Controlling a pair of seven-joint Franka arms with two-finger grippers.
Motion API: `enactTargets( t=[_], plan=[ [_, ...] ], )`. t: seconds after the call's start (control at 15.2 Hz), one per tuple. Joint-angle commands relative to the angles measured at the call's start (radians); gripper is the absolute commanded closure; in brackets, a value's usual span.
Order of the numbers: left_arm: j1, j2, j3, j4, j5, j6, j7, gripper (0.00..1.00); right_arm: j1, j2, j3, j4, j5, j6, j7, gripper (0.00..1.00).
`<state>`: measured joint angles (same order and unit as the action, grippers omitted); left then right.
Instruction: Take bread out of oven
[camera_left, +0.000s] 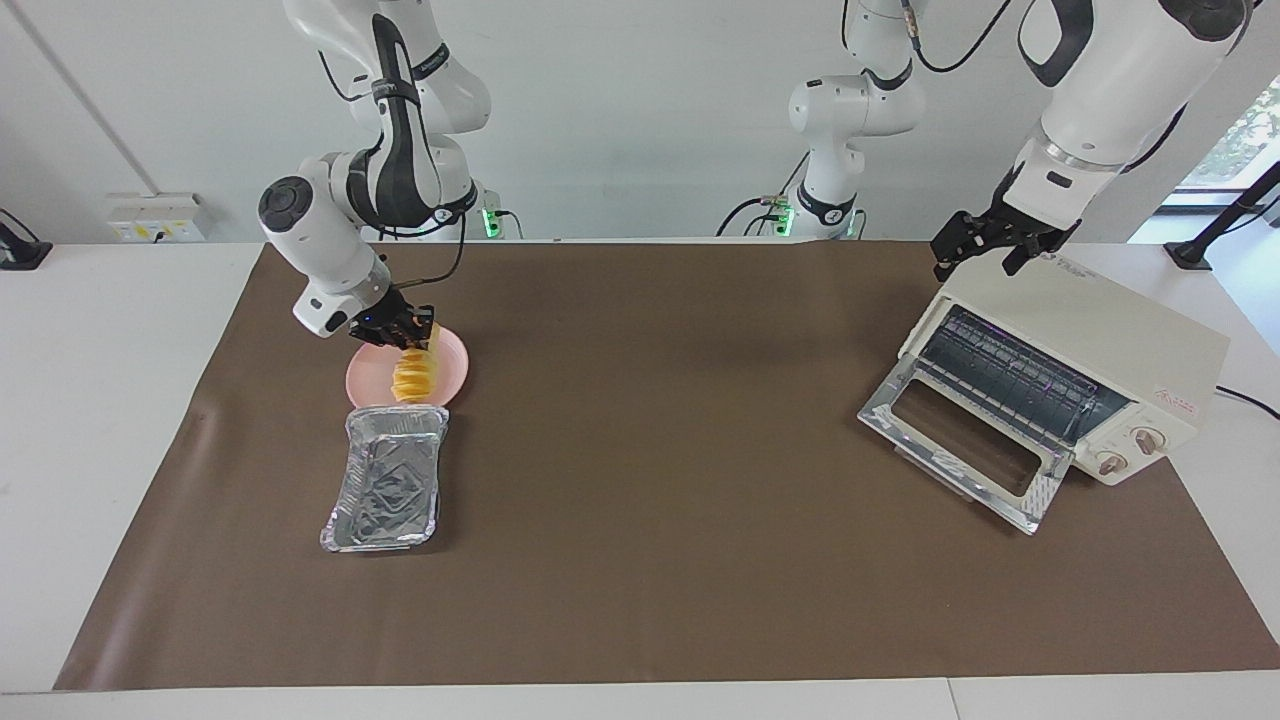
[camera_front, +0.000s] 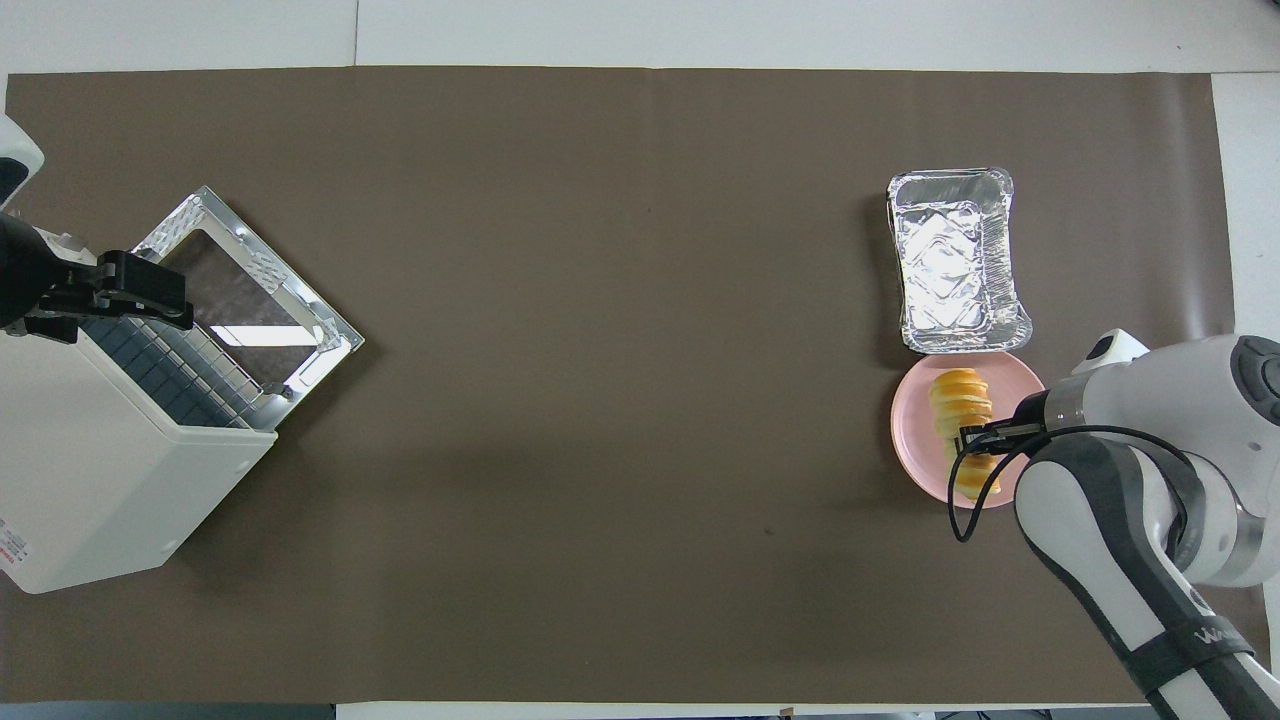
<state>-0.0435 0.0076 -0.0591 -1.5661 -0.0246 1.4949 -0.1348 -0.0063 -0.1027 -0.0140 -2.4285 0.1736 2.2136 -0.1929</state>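
Right gripper (camera_left: 418, 331) is at the bread (camera_left: 415, 372), fingers on either side of the loaf's end nearer the robots; whether they clamp it or have let go cannot be told. The bread lies on the pink plate (camera_left: 370, 379), its length running from the robots toward the tray. The plate sits on the brown mat (camera_left: 660, 520) near the right arm's end of the table, about midway between the mat's robot-side and far edges. A foil tray (camera_left: 385, 492) lies just beside the plate, farther from the robots.

Left gripper (camera_left: 988, 243) waits with fingers spread apart over the top edge of the oven (camera_left: 1120, 335). The oven stands at the left arm's end of the mat, door (camera_left: 965, 440) folded down open, wire rack (camera_left: 1010, 375) showing.
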Motion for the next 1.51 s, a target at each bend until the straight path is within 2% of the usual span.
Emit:
enactTargets(
  t=[0.0,0.13,0.2,0.33,0.39,0.66,0.98,1.12,1.31,1.44],
  plan=[
    [0.007,-0.02,-0.002,-0.017,0.003,-0.001,0.006,0.0,-0.012,0.006,0.002,-0.009,-0.011,0.02,-0.023,0.66],
    [0.007,-0.02,-0.002,-0.017,0.003,-0.001,0.006,0.0,-0.017,0.008,0.002,-0.012,-0.011,0.018,-0.023,0.57],
    [0.007,-0.02,-0.002,-0.017,0.003,-0.001,0.006,0.0,-0.017,0.006,0.002,-0.012,-0.011,0.018,-0.02,0.47],
    [0.007,-0.02,-0.002,-0.017,0.003,-0.001,0.006,0.0,-0.017,0.006,0.002,-0.014,-0.011,0.018,-0.02,0.05],
    [0.007,-0.02,-0.002,-0.017,0.003,-0.001,0.006,0.0,-0.017,0.006,0.002,-0.012,-0.011,0.017,-0.023,0.0],
    [0.007,-0.02,-0.002,-0.017,0.003,-0.001,0.006,0.0,-0.017,0.011,0.002,0.02,-0.011,0.002,-0.019,0.0],
    [0.007,-0.02,-0.002,-0.017,0.003,-0.001,0.006,0.0,-0.021,0.011,-0.001,0.153,-0.011,-0.07,-0.004,0.0],
    [0.007,-0.02,-0.002,-0.017,0.003,-0.001,0.006,0.0,-0.021,0.011,-0.004,0.242,-0.019,-0.144,0.029,0.0],
    [0.007,-0.02,-0.002,-0.017,0.003,-0.001,0.006,0.0,-0.021,0.014,-0.001,0.411,-0.127,-0.316,0.067,0.0],
    [0.007,-0.02,-0.002,-0.017,0.003,-0.001,0.006,0.0,-0.02,0.017,-0.003,0.506,-0.144,-0.42,0.084,0.0]
  ],
)
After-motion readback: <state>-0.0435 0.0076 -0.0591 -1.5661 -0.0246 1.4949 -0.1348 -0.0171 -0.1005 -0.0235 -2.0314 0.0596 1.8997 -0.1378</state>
